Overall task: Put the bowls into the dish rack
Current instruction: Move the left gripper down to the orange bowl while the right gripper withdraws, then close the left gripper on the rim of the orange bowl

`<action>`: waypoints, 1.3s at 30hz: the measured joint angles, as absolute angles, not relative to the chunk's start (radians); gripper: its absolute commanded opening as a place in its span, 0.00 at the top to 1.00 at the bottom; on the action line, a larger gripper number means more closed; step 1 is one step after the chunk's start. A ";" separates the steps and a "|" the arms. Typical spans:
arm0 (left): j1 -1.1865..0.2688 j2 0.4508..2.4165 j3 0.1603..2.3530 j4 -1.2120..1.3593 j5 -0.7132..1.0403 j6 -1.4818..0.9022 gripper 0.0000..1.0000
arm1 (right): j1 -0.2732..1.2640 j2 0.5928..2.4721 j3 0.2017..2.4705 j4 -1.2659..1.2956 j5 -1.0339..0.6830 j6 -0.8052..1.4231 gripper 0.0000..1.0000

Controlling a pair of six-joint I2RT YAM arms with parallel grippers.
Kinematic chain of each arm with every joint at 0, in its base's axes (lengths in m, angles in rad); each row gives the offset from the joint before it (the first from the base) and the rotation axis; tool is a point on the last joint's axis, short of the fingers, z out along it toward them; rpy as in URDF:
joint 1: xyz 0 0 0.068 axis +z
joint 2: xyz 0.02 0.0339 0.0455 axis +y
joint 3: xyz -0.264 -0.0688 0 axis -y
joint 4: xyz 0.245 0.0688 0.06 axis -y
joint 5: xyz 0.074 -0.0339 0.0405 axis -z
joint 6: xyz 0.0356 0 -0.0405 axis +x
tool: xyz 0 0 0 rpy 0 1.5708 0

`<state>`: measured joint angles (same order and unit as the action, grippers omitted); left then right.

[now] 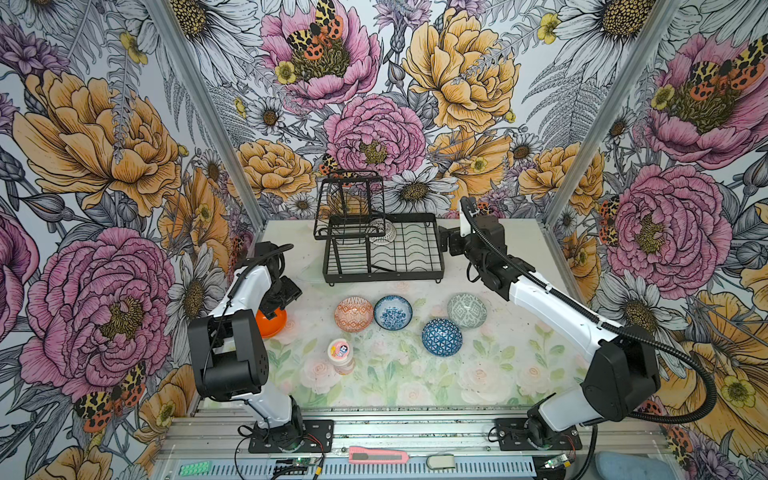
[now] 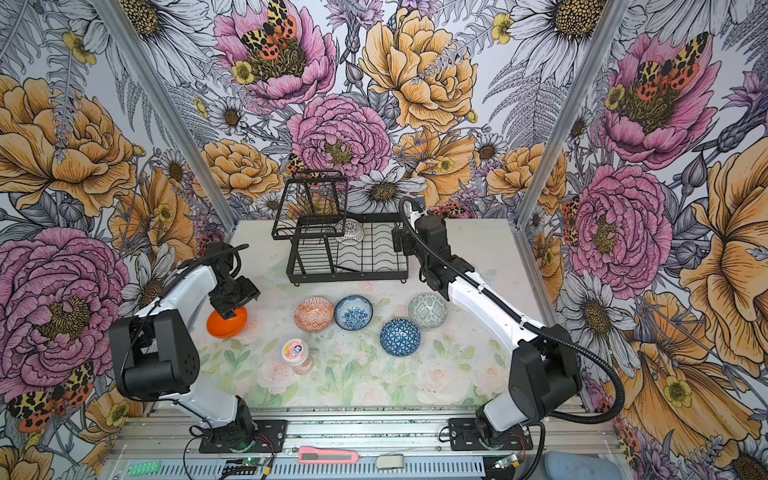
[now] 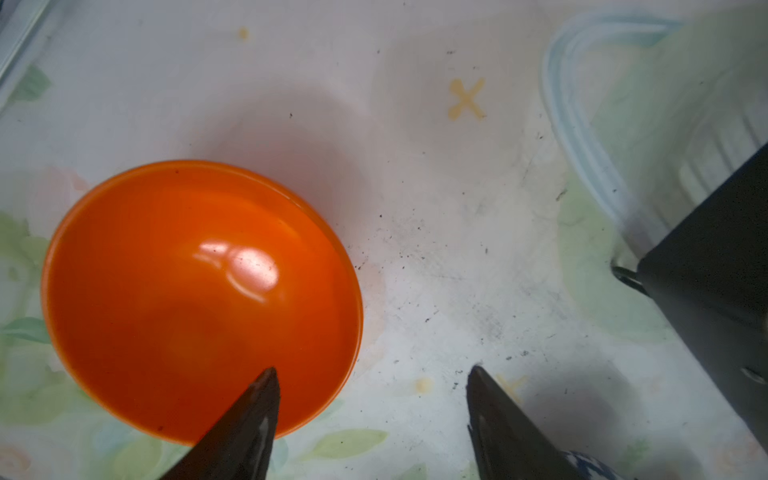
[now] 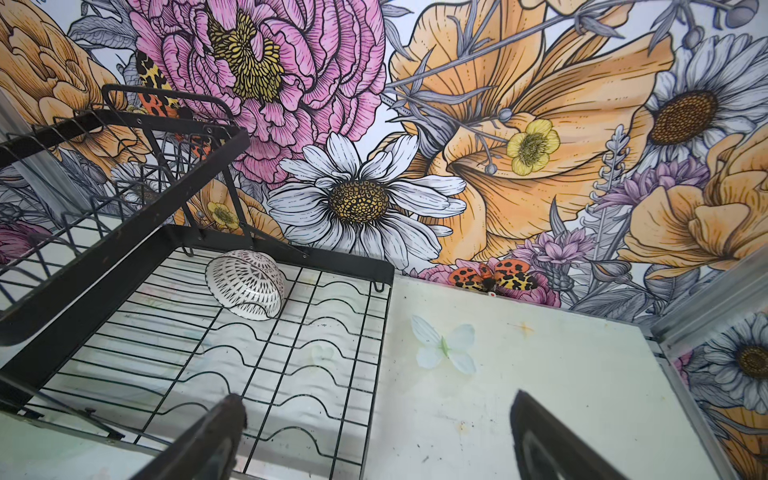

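Note:
The plain glossy orange bowl (image 1: 272,323) (image 2: 226,323) (image 3: 199,299) sits upright at the mat's left. My left gripper (image 1: 275,309) (image 3: 372,370) is open over its rim, with one finger inside and the other outside, neither touching. Upright in a row are the orange geometric bowl (image 1: 354,313), the white-blue floral bowl (image 1: 393,312) and the grey-green bowl (image 1: 466,311). The dark blue triangle bowl (image 1: 442,337) lies upside down. The black wire dish rack (image 1: 382,277) (image 4: 353,259) holds a tilted white patterned bowl (image 1: 382,230) (image 4: 245,289). My right gripper (image 1: 446,245) (image 4: 376,397) hangs open and empty at the rack's right end.
A pink-lidded jar (image 1: 340,355) stands in front of the bowls. A pink box cutter (image 1: 378,457) lies on the front rail between the arm bases. The rack's tall basket section (image 1: 349,203) stands at its left end. Flowered walls close three sides.

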<state>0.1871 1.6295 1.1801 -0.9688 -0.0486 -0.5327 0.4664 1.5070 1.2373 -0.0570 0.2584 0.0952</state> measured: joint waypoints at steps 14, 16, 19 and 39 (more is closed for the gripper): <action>0.146 1.716 1.158 -0.971 -0.072 -0.421 0.71 | 0.463 1.504 1.237 -0.071 0.262 0.081 0.00; 0.143 1.716 1.155 -0.972 -0.071 -0.413 0.79 | 0.463 1.504 1.237 -0.071 0.262 0.081 0.01; 0.128 1.716 1.151 -0.972 -0.073 -0.405 0.88 | 0.457 1.504 1.234 -0.071 0.266 0.081 0.01; -0.159 1.767 1.263 -0.974 -0.014 -0.518 0.71 | 0.427 1.505 1.226 -0.071 0.270 0.097 0.00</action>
